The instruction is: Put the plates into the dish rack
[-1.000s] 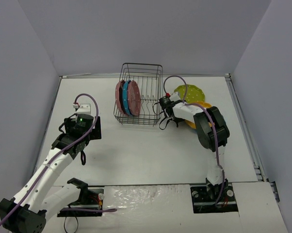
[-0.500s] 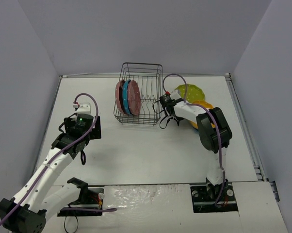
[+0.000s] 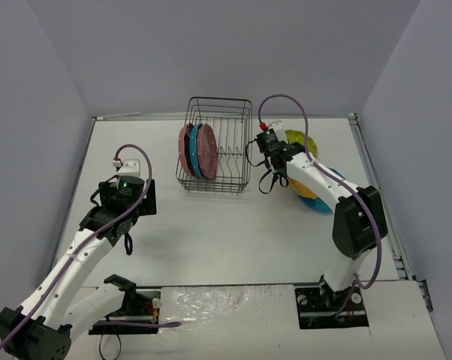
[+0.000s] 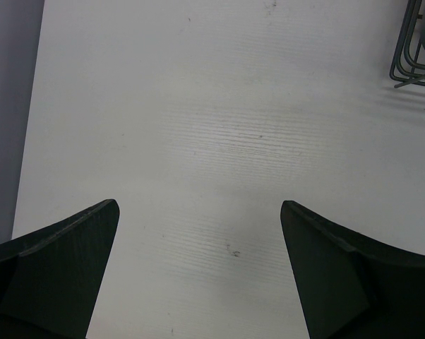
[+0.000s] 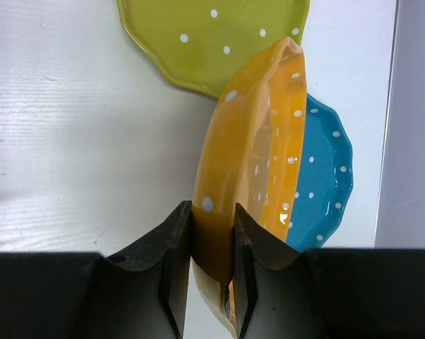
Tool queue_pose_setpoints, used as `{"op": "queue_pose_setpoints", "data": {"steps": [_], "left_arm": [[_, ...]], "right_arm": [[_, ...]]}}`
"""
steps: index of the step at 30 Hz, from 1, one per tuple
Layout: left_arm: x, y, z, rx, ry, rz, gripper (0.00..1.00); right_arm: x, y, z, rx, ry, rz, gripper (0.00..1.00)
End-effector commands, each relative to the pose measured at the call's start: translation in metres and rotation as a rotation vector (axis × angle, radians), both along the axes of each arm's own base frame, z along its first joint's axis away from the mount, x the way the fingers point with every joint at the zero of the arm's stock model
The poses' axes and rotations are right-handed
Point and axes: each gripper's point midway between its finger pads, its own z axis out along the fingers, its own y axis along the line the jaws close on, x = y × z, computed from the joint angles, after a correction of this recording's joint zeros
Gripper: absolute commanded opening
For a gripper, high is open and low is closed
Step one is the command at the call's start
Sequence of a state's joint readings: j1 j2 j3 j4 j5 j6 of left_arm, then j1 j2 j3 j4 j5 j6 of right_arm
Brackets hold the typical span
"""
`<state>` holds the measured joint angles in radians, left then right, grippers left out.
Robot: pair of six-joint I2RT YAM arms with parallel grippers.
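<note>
The right tool (image 5: pixel 211 219) is clamped narrow on the near rim of the orange plate (image 5: pixel 258 141), 1 finger on each face. The plate stands on edge and reaches away from the wrist camera. Beyond it the lime green plate (image 5: pixel 212 35) lies flat on the white counter (image 4: pixel 198 106), and a blue plate (image 5: pixel 322 176) lies flat just to its right. Whether the orange plate's far edge touches either of them cannot be told. In the overhead view this group sits to the right of the black wire dish rack (image 3: pixel 230 161), near it but apart. The rack already holds 3 plates upright at its left side: a pink plate (image 3: pixel 185 150), a blue one (image 3: pixel 197 150) and another pink one (image 3: pixel 208 150). The prongs to their right are free. The left tool (image 4: pixel 198 205) hangs with its jaws wide apart over bare counter, well to the left of the rack, holding nothing. The step in hand appears to be carrying the orange plate to the rack. To do it well, the arm should raise the plate high enough to clear the rack's top rim and turn it parallel to the 3 standing plates. It should then lower the plate straight down into a free slot beside the right-hand pink plate. Because the grip is only at the rim, the plate may swing, so a slow move seems wise. The jaws should part only once the plate's lower edge is seated between prongs.
</note>
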<state>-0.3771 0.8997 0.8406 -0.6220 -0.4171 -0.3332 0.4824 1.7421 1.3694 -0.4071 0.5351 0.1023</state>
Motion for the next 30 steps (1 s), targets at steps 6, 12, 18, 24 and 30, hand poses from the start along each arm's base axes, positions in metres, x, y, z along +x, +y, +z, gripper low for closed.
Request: {"op": "queue_pose_setpoints", "data": {"steps": [6, 12, 18, 24, 30], "left_arm": [[0.011, 0.001, 0.018, -0.008, -0.075, 0.012, 0.97], [0.011, 0.001, 0.018, -0.007, -0.072, 0.011, 0.97], [0.011, 0.001, 0.019, -0.006, -0.074, 0.013, 0.97], [0.010, 0.004, 0.020, 0.000, -0.080, 0.021, 0.97], [0.009, 0.006, 0.023, 0.002, -0.095, 0.030, 0.97]], "right_arm": [[0.015, 0.004, 0.115, 0.115, -0.218, 0.050, 0.00], [0.027, 0.037, 0.167, 0.272, -0.308, 0.115, 0.00], [0.042, 0.088, 0.225, 0.466, -0.407, 0.209, 0.00], [0.050, 0.153, 0.263, 0.685, -0.463, 0.329, 0.00], [0.059, 0.200, 0.280, 0.915, -0.511, 0.381, 0.00]]}}
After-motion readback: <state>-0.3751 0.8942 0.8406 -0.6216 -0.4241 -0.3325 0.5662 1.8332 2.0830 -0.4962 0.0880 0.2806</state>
